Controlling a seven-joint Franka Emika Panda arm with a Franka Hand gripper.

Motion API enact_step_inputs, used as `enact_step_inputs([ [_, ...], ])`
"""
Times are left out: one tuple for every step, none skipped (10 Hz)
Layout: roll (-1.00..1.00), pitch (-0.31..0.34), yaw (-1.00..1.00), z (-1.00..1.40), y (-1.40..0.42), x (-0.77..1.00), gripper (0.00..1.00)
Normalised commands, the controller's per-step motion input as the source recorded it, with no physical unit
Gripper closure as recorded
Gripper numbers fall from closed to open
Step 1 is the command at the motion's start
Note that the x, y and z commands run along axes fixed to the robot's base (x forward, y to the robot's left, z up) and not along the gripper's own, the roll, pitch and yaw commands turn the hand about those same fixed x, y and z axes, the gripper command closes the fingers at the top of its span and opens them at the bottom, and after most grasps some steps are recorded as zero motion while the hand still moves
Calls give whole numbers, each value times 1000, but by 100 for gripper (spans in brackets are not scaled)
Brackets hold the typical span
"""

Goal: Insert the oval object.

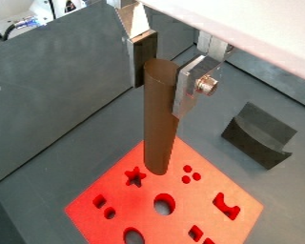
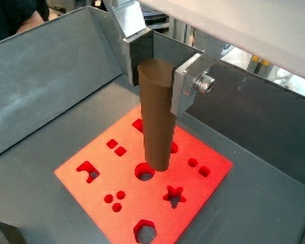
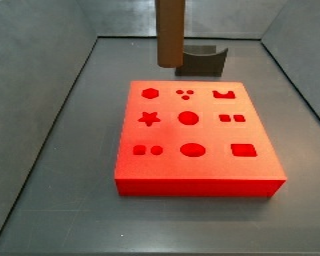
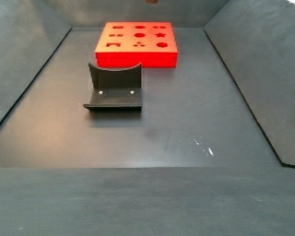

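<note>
My gripper [image 1: 166, 76] is shut on the oval object [image 1: 160, 114], a tall, smooth dark-brown peg held upright by its top end between the silver fingers [image 1: 191, 88]. Both wrist views show this grip [image 2: 162, 76]. The peg [image 2: 156, 114] hangs over the red block [image 2: 117, 176], which has several shaped holes. Its lower end is above the block, not in a hole. In a side view the peg [image 3: 170, 30] comes down from the top edge beyond the block's far side [image 3: 196, 175], and the gripper is out of view. The oval hole [image 3: 192, 150] is near the block's front.
The dark fixture [image 3: 200, 62] stands on the floor just behind the red block, and it also shows in a wrist view [image 1: 259, 133] and in a side view [image 4: 113, 88]. Grey sloping walls [image 2: 53, 76] enclose the floor. The red block [image 4: 137, 41] sits at the far end.
</note>
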Motion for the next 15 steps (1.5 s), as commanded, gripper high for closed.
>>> enact_step_inputs([
  [153,0,-171,-71,-137,0,100],
  [134,0,-383,-117,-243,126,100],
  [24,0,-666,-291,-294,320,100],
  [0,-10,-660,-271,-277,334,100],
  [0,-6,-577,-246,-291,429,100],
  [0,-3,-509,-234,-317,494,100],
  [57,0,-366,-137,-466,534,100],
  [321,66,63,-11,-600,320,100],
  [364,81,183,0,-463,303,100],
  [377,87,229,0,-397,303,100],
  [500,147,254,-131,-251,217,100],
  [394,151,277,-131,-269,300,100],
  [191,99,291,-214,-171,351,100],
  [50,43,291,-209,-57,254,100],
  [14,0,0,0,0,0,100],
])
